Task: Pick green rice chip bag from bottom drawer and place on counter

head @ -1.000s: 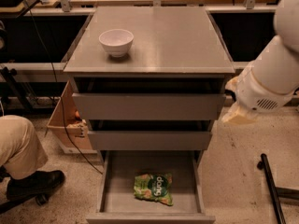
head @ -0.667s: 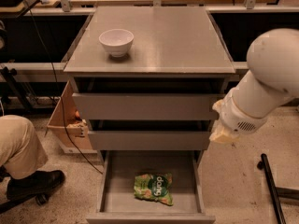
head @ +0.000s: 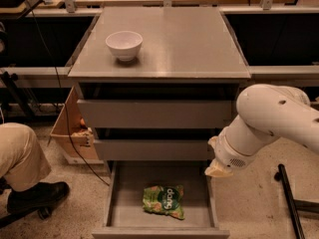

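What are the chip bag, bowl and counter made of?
Green rice chip bag: crinkly film, likely plastic. White bowl: smooth, ceramic or plastic. Counter: grey, faint sheen, maybe painted metal. Gripper hangs by the bottom drawer, at its right wall.

Smooth grey counter slab (head: 199,44): slight sheen, faint reflections. Small white round bowl (head: 124,44): glossy, ceramic or plastic, can't tell. Crinkly bright green rice chip bag (head: 164,201): shiny wrinkled plastic film. Grey bottom drawer tray (head: 134,185): looks like painted metal, matt floor. Big white robot arm shell (head: 279,118): smooth hard plastic, soft gloss. Cream-coloured gripper (head: 219,169), hanging just above drawer's right wall: duller, matt. Brown cardboard box (head: 65,133): matt. Speckled floor (head: 75,218): rough, gritty-looking. Tan trouser leg (head: 17,153): cloth.
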Available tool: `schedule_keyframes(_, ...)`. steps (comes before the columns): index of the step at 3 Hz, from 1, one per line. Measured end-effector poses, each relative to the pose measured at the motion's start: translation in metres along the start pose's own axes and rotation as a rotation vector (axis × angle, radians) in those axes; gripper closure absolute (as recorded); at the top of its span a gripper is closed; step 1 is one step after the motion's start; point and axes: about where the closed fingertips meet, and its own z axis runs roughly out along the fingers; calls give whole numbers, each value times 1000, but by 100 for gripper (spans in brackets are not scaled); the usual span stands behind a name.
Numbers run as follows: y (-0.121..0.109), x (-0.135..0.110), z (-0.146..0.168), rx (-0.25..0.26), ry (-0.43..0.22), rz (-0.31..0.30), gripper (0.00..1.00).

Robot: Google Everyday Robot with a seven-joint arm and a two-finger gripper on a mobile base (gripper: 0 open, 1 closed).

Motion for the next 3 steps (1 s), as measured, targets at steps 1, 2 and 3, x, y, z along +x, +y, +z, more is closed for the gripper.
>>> schedule_keyframes(1,0,0,0,0,0,0,0)
schedule_keyframes(2,-6,6,33,0,8,15,0)
schedule_keyframes(3,-21,18,86,7,13,9,0)
